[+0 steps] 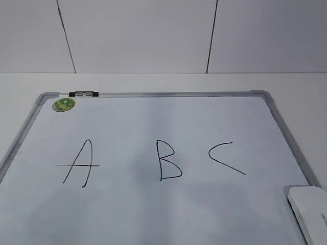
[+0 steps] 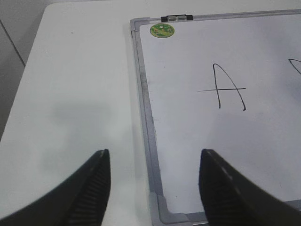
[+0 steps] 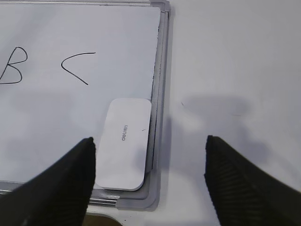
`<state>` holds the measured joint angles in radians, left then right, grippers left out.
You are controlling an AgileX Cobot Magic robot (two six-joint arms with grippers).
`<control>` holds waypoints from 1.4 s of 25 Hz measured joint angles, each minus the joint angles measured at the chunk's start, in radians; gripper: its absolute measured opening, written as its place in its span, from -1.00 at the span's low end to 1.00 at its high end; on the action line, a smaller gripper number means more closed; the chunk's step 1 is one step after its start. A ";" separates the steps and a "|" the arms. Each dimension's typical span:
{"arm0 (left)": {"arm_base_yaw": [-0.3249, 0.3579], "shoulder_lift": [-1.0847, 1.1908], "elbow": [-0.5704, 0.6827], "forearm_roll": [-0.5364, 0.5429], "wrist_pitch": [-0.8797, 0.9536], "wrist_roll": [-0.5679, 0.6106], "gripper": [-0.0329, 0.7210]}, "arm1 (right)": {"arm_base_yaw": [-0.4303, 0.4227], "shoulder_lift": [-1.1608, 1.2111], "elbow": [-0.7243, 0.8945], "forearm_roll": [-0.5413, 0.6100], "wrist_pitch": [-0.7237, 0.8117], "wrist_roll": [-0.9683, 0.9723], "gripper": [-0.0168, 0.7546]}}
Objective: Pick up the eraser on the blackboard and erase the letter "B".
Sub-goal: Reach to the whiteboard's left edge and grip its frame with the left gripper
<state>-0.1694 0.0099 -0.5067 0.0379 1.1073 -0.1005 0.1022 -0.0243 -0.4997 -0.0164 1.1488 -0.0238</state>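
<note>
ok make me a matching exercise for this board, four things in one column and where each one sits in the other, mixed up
Things:
1. eraser
2. green sticker
3. letter B
4. marker

Places:
a. middle of the board, between A and C
b. on the board's top frame edge
c. board's near right corner, by the frame
d. board's far left corner, on the white surface

Pairs: 1-c, 2-d, 3-a, 4-b

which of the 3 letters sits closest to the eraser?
The C, rightmost letter on the blackboard; the eraser lies at the right edge, B and A farther left.
</note>
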 joint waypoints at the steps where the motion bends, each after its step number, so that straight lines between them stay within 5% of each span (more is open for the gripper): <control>1: 0.000 0.000 0.000 0.000 0.000 0.000 0.27 | 0.000 0.000 0.000 0.000 0.000 0.000 0.53; 19: 0.000 0.038 0.000 0.066 0.002 0.000 0.26 | 0.000 0.173 -0.008 0.068 0.019 0.080 0.53; 35: 0.000 0.668 -0.155 0.070 -0.030 0.000 0.26 | 0.000 0.448 -0.008 0.211 0.070 0.088 0.53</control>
<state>-0.1694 0.6781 -0.6614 0.1077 1.0770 -0.1005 0.1022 0.4238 -0.5072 0.1949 1.2189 0.0639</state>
